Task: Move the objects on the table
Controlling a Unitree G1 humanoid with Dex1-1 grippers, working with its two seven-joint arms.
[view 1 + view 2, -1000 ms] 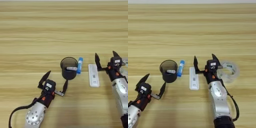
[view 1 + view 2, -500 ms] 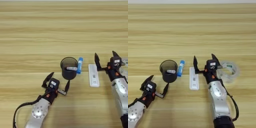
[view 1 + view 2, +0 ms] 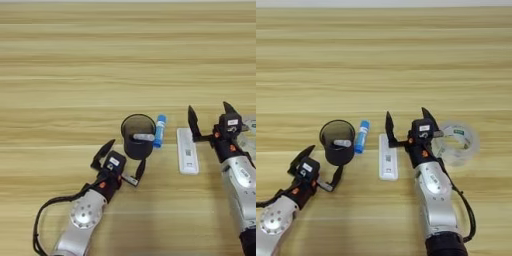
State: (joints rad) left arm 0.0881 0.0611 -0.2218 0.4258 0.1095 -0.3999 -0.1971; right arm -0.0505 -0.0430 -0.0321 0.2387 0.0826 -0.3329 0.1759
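Observation:
A small dark round cup (image 3: 136,146) stands upright near the middle of the table (image 3: 125,60), with the white end of a marker (image 3: 144,136) showing inside it. A short blue glue stick (image 3: 159,131) lies against the cup's right side. Right of that lies a flat white rectangular device (image 3: 186,157). My left gripper (image 3: 124,159) is open just below and left of the cup, its right fingertip close under the cup's base. My right gripper (image 3: 210,114) is open, its fingers pointing forward, with the left fingertip just above the device's far end.
A clear roll of tape (image 3: 456,142) lies flat on the table right of my right gripper, close beside its wrist. A black cable loops from my left forearm (image 3: 82,220) at the lower left.
My left gripper has moved right and a little forward, closing in on the cup's base. The right arm, the cup, the glue stick and the device have stayed put.

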